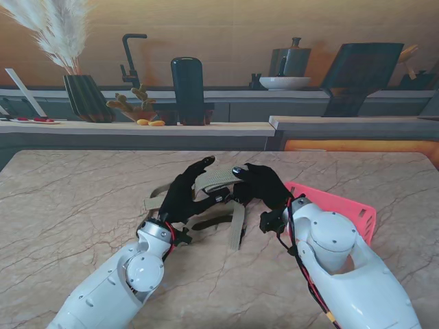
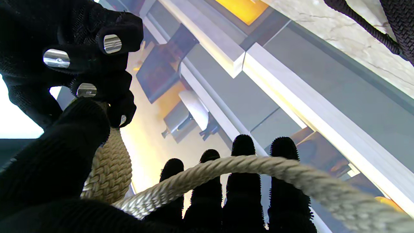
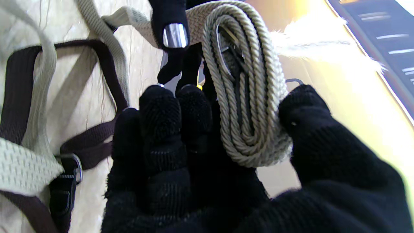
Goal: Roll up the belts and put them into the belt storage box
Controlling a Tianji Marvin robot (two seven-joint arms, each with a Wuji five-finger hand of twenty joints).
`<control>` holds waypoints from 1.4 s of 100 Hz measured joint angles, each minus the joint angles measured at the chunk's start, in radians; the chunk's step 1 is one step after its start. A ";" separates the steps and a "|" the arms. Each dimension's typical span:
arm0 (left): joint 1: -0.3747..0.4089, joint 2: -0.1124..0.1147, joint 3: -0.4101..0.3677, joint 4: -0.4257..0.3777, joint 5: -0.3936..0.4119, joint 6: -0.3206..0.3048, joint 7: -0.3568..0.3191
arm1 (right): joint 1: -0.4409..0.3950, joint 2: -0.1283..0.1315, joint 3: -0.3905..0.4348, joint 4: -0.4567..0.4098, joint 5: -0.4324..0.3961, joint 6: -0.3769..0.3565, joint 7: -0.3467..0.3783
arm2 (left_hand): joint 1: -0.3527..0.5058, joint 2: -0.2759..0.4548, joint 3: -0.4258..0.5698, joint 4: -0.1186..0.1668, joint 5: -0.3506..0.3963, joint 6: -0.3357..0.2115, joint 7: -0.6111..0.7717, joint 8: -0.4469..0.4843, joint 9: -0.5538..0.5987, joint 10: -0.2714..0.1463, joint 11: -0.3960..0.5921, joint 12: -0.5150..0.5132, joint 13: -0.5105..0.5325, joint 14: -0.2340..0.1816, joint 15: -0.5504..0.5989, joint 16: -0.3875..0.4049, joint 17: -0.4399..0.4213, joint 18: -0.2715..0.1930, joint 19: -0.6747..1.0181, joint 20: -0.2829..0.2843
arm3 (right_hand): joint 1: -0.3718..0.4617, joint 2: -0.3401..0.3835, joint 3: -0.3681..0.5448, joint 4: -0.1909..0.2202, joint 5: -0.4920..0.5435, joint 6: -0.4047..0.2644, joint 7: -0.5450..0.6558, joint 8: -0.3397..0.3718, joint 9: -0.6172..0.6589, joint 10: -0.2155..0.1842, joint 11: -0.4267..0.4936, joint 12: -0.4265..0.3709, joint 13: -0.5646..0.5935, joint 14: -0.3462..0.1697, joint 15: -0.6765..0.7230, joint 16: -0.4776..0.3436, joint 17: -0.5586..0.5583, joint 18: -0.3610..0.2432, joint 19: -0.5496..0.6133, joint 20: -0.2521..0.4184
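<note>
Partly hidden, beige belt (image 3: 249, 106) coils between both hands.

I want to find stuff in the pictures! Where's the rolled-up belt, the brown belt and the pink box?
rolled-up belt (image 3: 249, 106): right wrist view, on the coil's woven edge.
brown belt (image 3: 97, 136): right wrist view, on its strap on the table.
pink box (image 1: 343, 205): stand view, on its rim.

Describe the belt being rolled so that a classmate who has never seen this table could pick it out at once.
On the marble table, look to the middle, where the left hand and right hand meet. The beige woven belt is held between them, partly wound into a coil. Unlike the dark brown belt lying loose on the table, it is pale, rope-textured and lifted off the surface.
</note>
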 measured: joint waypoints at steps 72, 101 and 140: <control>0.006 -0.003 -0.001 0.003 -0.028 -0.019 0.015 | 0.183 -0.042 -0.153 0.274 0.273 0.119 0.141 | -0.008 0.113 -0.116 0.001 0.000 -0.165 -0.051 0.022 -0.021 -0.001 -0.001 -0.005 -0.021 -0.016 -0.010 -0.009 -0.009 -0.025 -0.014 -0.006 | 0.000 0.002 -0.003 0.001 0.004 0.000 0.000 0.001 -0.111 0.007 0.022 0.077 -0.113 -0.016 0.072 0.096 -0.056 -0.029 -0.013 0.051; 0.005 -0.003 0.000 0.011 -0.028 -0.017 0.016 | 0.237 -0.061 -0.205 0.344 0.288 0.131 0.154 | 0.118 0.217 -0.308 0.001 -0.003 -0.165 -0.051 0.023 -0.021 -0.001 -0.001 -0.013 -0.021 -0.017 -0.008 -0.013 -0.013 -0.038 -0.014 -0.025 | -0.002 0.011 -0.019 0.001 0.016 0.000 -0.010 -0.007 -0.136 0.013 0.027 0.093 -0.139 -0.019 0.076 0.116 -0.075 -0.040 -0.020 0.068; 0.030 -0.004 -0.015 -0.002 -0.084 -0.018 -0.006 | 0.279 -0.049 -0.264 0.340 0.035 0.156 0.114 | 0.458 0.311 -0.663 0.003 0.120 -0.111 0.440 0.236 0.171 -0.110 0.050 -0.013 -0.006 -0.047 0.017 -0.014 -0.028 -0.048 -0.013 -0.021 | -0.099 0.043 -0.123 -0.022 0.031 -0.123 -0.036 -0.107 -0.150 0.031 0.012 0.076 -0.148 -0.008 0.067 0.096 -0.086 -0.038 -0.020 0.071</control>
